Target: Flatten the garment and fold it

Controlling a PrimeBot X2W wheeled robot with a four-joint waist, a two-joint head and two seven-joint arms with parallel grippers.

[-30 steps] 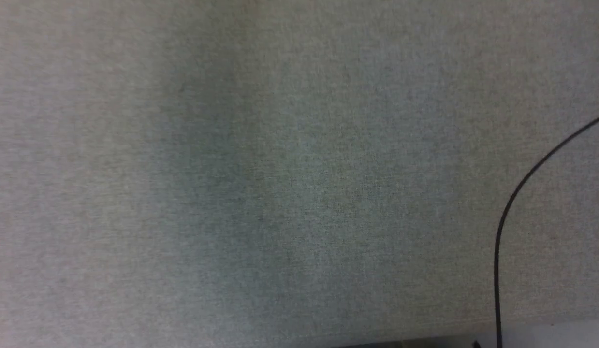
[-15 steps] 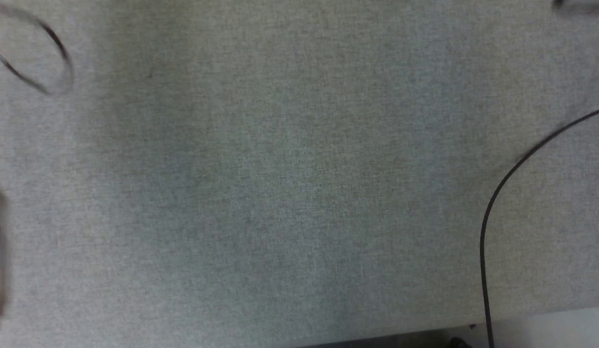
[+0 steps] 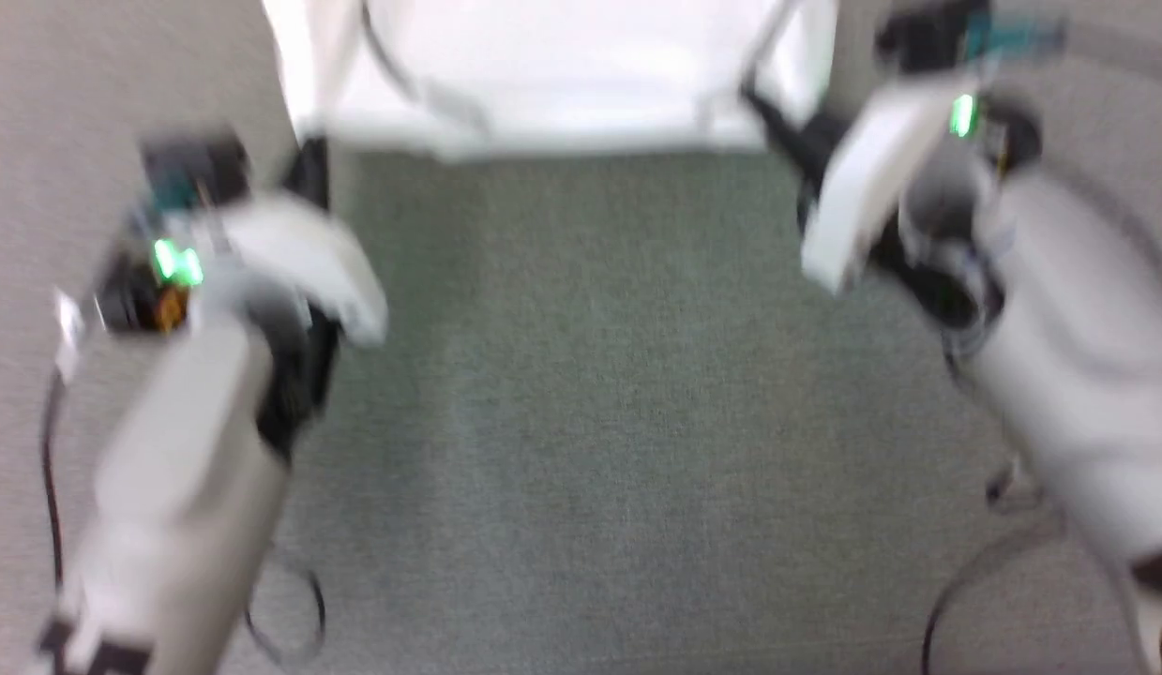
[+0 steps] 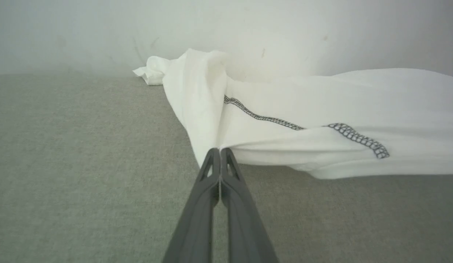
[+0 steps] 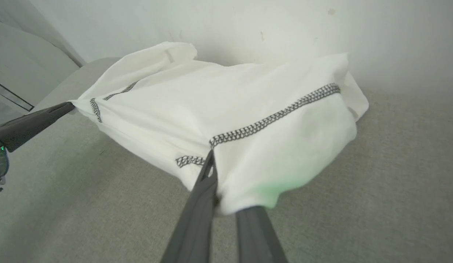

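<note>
Though unseen earlier, left gripper (image 4: 219,150), right gripper (image 5: 222,175) tight on the garment (image 5: 230,98).

**Head view:** motion-smeared throughout.
- Garment (image 3: 552,75): cut off by the top edge, seams unreadable.
- Left pincer (image 3: 309,173) and right pincer (image 3: 768,108): dark smudges at the garment's near corners, tips indistinct.

**Left wrist view:**
- Garment: runs off the right edge and hides part of the worktop's (image 4: 83,164) far edge.

**Right wrist view:**
- Right pincer: one finger's tip buried under fabric.
- Left pincer: cut by the left edge.
</note>
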